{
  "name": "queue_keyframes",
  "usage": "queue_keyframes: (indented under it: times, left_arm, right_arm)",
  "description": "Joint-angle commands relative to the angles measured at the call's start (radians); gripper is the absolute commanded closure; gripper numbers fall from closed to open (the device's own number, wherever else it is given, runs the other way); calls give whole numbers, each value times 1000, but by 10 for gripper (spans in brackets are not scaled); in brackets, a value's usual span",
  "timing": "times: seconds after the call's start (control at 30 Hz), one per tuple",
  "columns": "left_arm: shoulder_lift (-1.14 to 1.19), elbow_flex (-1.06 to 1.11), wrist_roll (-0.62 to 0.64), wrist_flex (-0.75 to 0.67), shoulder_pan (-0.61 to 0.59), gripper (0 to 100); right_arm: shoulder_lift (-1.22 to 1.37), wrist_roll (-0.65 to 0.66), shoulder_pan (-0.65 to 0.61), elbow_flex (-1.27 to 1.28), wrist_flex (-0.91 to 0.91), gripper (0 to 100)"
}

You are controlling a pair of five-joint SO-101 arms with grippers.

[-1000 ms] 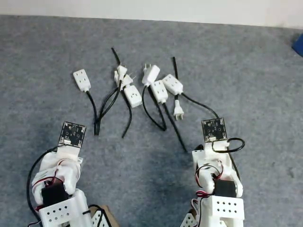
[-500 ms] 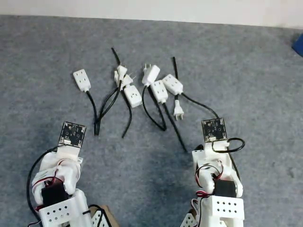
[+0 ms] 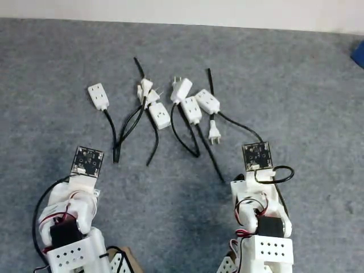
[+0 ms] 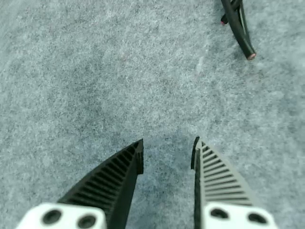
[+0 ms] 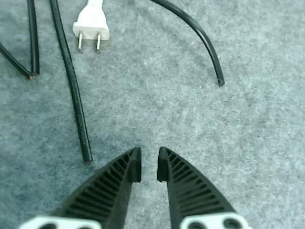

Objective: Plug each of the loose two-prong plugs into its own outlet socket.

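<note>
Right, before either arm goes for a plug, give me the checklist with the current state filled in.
1. Left gripper empty, jaws open: ok, above bare grey carpet.
2. Right gripper empty: ok.
3. Right gripper opened wide enough for a plug: not ok, jaws only narrowly apart.
4. Nearest two-prong plug free to grasp: ok, flat on the carpet, prongs toward the right gripper, nothing on it.
5. Lone outlet socket clear of the others: ok.
6. Middle outlet sockets separated from the plugs around them: not ok, packed together, cords crossing.
</note>
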Motion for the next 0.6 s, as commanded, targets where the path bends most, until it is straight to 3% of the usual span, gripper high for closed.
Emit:
queue_keyframes:
  times: [0.0,0.57]
  left_arm:
    - [-12,15,-9,3,61,822]
    - [-12,15,-12,95,62,822]
  right_arm:
    - [-19,8,-2,137,5,928]
    - [-21,9,4,137,61,928]
